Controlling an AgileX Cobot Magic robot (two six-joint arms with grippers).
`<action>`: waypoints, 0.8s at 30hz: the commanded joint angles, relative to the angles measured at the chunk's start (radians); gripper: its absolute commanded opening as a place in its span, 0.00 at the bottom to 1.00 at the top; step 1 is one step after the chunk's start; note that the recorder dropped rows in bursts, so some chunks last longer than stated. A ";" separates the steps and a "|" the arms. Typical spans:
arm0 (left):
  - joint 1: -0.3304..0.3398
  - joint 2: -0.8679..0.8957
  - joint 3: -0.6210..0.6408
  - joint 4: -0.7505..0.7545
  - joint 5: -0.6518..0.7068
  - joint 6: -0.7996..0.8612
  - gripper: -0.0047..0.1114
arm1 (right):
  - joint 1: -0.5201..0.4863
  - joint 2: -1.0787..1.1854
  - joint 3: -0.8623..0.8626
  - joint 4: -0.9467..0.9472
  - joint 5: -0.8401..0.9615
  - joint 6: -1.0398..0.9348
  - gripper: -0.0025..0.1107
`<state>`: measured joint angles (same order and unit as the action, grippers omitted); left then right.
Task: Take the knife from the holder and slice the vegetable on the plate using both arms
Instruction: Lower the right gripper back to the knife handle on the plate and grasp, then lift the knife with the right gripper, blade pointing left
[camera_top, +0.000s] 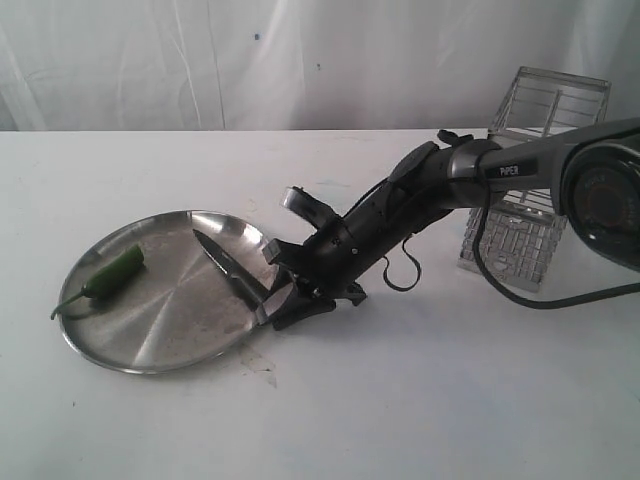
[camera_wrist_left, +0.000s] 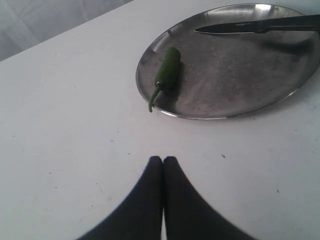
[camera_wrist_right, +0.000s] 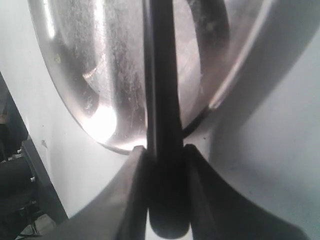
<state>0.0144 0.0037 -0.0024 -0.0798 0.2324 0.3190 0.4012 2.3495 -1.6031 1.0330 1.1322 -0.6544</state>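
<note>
**Right tool holds the knife over the plate; the chili lies apart from the blade**

The right tool is clamped on the black handle of the knife. The blade runs from the right rim of the plate toward its middle, tip aimed up-left in the exterior view. The knife looks light and stiff, and its slim handle could twist. The vegetable, glossy and likely to roll, lies diagonally by the left rim, stem over the edge. The left tool is closed, over the table near the plate.

high exterior, close wrist views, common plate
</note>
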 joint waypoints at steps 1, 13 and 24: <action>-0.006 -0.004 0.002 -0.009 0.000 -0.001 0.04 | -0.001 0.002 0.004 -0.002 0.049 0.004 0.02; -0.006 -0.004 0.002 -0.009 0.000 -0.001 0.04 | -0.001 -0.218 0.020 -0.179 0.089 0.004 0.02; -0.006 -0.004 0.002 -0.009 0.000 -0.001 0.04 | 0.143 -0.659 0.382 -0.552 -0.129 0.071 0.02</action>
<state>0.0144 0.0037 -0.0024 -0.0798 0.2324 0.3190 0.4933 1.8045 -1.3033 0.5996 1.0798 -0.6367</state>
